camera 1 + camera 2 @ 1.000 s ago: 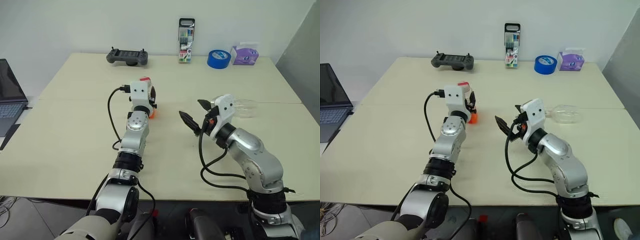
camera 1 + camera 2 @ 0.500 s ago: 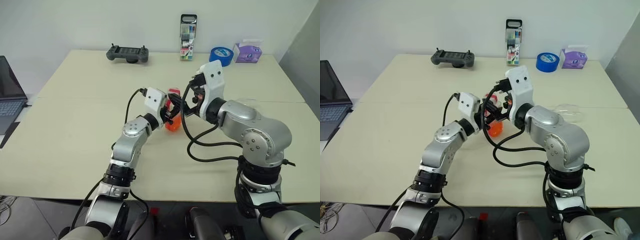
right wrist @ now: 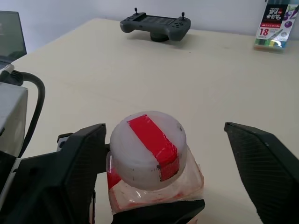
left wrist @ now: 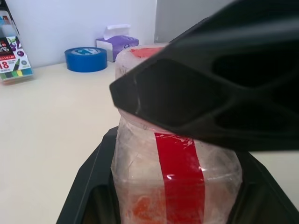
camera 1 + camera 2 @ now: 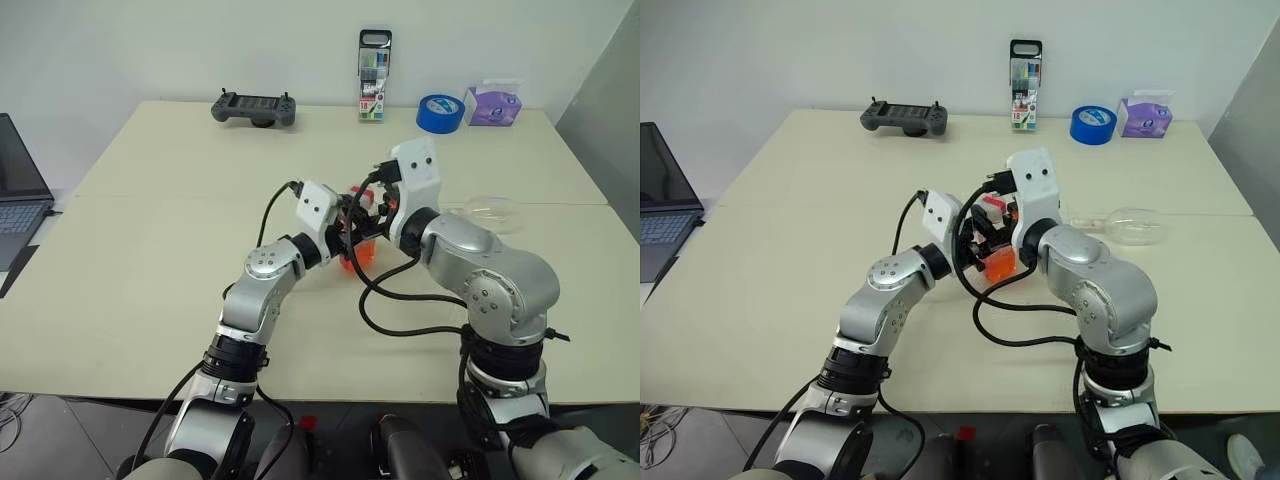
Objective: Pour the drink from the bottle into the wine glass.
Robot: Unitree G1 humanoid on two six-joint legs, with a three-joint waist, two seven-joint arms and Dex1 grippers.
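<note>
My left gripper [image 5: 346,232] is shut on the bottle [image 4: 175,172], a small clear one with a red strip. It holds the bottle upright above the middle of the table. The orange drink [image 5: 998,263] fills the bottle's lower part. My right gripper [image 3: 163,137] reaches in from the other side, open, one finger on each side of the red-and-white cap [image 3: 148,148] with gaps showing. The wine glass [image 5: 1132,225] lies on its side on the table to the right, behind my right arm.
Along the table's far edge lie a grey game controller [image 5: 253,107], an upright marker pack [image 5: 373,75], a blue tape roll [image 5: 437,113] and a purple tissue box [image 5: 490,105]. A laptop [image 5: 18,190] sits off the table's left side.
My left gripper has swung the bottle to the right and nearer. My right gripper has risen and come in over the cap, and its fingers are about as wide open as before.
</note>
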